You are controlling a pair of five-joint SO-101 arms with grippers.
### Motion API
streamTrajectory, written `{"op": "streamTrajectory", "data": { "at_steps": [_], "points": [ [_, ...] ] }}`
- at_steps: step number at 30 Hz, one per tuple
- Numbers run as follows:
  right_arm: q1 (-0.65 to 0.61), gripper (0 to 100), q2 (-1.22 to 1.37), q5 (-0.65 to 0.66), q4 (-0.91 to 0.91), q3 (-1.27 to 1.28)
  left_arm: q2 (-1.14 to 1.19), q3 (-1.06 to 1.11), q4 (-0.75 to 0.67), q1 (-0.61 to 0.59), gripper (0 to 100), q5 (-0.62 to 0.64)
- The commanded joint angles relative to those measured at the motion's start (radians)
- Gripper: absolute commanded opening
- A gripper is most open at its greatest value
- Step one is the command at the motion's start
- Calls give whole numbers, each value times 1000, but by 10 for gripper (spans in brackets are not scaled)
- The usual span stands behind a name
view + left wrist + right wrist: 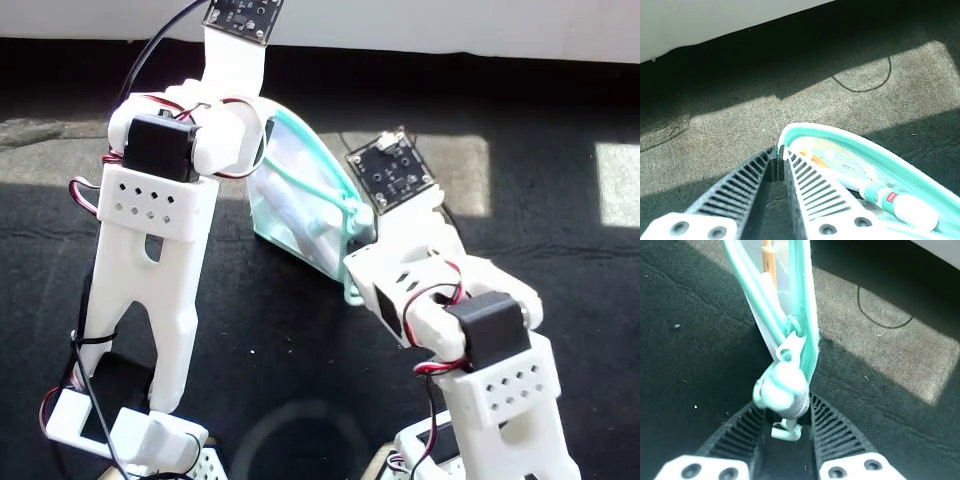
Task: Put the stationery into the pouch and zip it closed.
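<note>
Mint-green and rounded, the zip pull (pixel 781 387) is pinched in the right gripper (pixel 786 409) at one end of the pouch (pixel 300 205). The left gripper (pixel 776 162) is clamped on the fabric at the other end, so the pouch is held on edge between the arms, dark mat (pixel 300 390) beneath. Its mouth gapes — an orange pen (pixel 768 260) and a white marker (pixel 900 202) lie inside. Risks, as I judge them: the pull may slip out under tension, or the left grip may give — then the pouch bunches and the slider (pixel 790 345) jams.
</note>
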Motion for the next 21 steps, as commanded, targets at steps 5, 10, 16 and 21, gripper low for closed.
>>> {"op": "streamTrajectory", "data": {
  "at_steps": [5,10,16,21],
  "points": [
    [-18,8,-12,-12,-1,-68,99,21,43,31,10,0],
    [-65,9,-10,-101,-73,-67,101,21,43,33,10,0],
    [-165,9,2,-103,-131,-39,101,21,43,35,10,0],
    [-162,35,42,-106,-140,19,101,21,43,36,10,0]
  ]
}}
